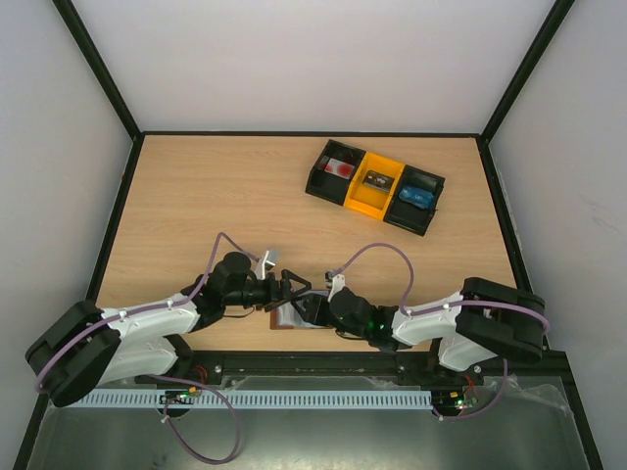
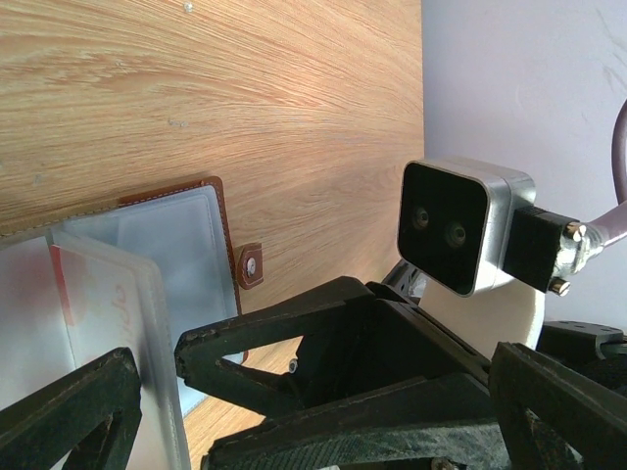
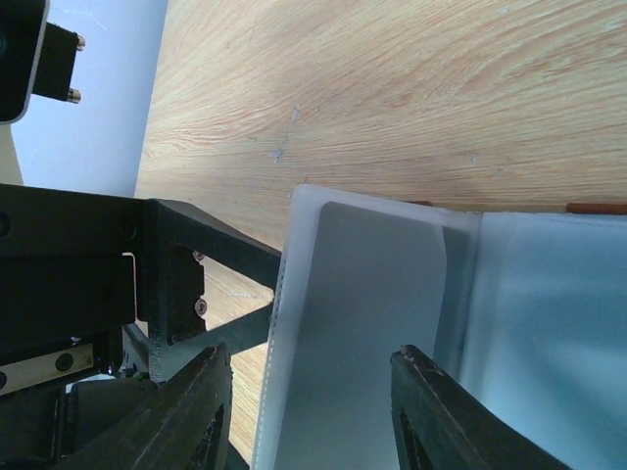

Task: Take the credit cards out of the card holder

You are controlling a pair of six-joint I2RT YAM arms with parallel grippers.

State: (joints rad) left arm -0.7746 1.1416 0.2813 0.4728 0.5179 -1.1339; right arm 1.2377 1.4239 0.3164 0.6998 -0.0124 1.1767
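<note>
The brown card holder [image 1: 281,322] lies open at the table's near edge, where both arms meet. The left wrist view shows its brown edge and snap tab [image 2: 251,265], with a red-printed credit card [image 2: 93,299] inside a clear sleeve. My left gripper [image 1: 292,287] [image 2: 313,426] stands wide open beside the holder; the right gripper's black body fills the space between its fingers. My right gripper [image 1: 313,310] [image 3: 312,416] is open, its jaws straddling a raised clear sleeve [image 3: 294,323] holding a grey credit card [image 3: 377,313]. A gap shows beside the left finger [image 3: 191,416].
A tray of black and yellow bins [image 1: 375,186] with small items sits at the back right. Black frame rails edge the table on both sides [image 1: 116,211]. The right wrist camera [image 2: 456,225] hangs close over the left fingers.
</note>
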